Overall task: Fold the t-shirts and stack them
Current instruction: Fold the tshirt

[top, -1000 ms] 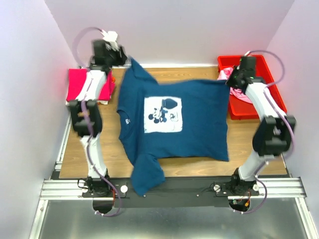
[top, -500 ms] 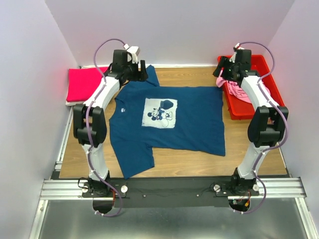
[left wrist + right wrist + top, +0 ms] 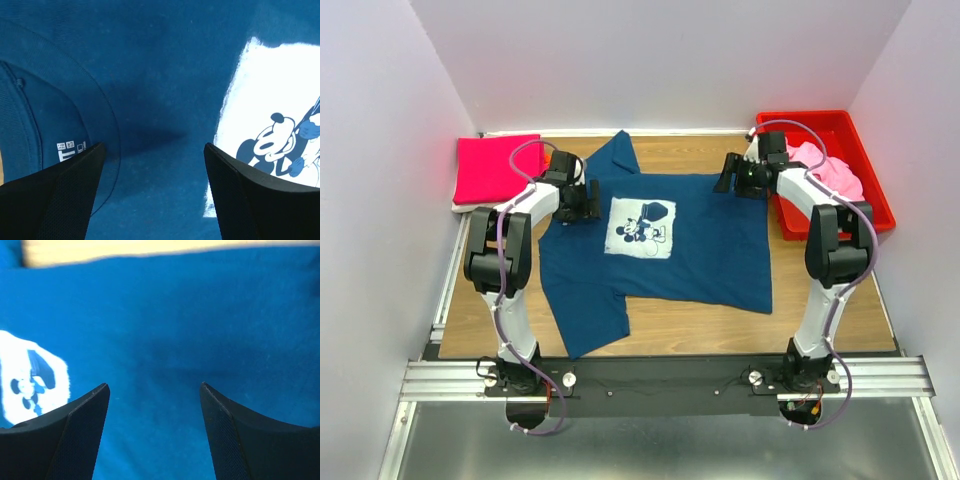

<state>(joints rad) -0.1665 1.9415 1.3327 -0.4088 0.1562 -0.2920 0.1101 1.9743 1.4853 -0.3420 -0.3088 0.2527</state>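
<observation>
The navy t-shirt [image 3: 705, 245] lies spread flat on the wooden table, its white mouse print [image 3: 642, 227] facing up. My left gripper [image 3: 582, 200] hovers open over the collar side, with the neck label [image 3: 67, 150] and the print [image 3: 280, 100] below it. My right gripper [image 3: 730, 178] hovers open over the shirt's back right corner. Only navy cloth [image 3: 175, 315] shows between its fingers, and the left gripper [image 3: 154, 150] holds nothing either. A folded magenta t-shirt [image 3: 495, 168] rests at the back left. A light pink t-shirt [image 3: 830, 172] lies crumpled in the bin.
A red plastic bin [image 3: 875, 205] stands at the back right, close behind my right arm. White walls close in the table on three sides. One navy sleeve [image 3: 592, 320] reaches toward the front edge, another [image 3: 618, 155] toward the back wall.
The navy shirt was stretched in the air between both grippers. It now lies flat. Both grippers opened, let it go and moved inward and low over it.
</observation>
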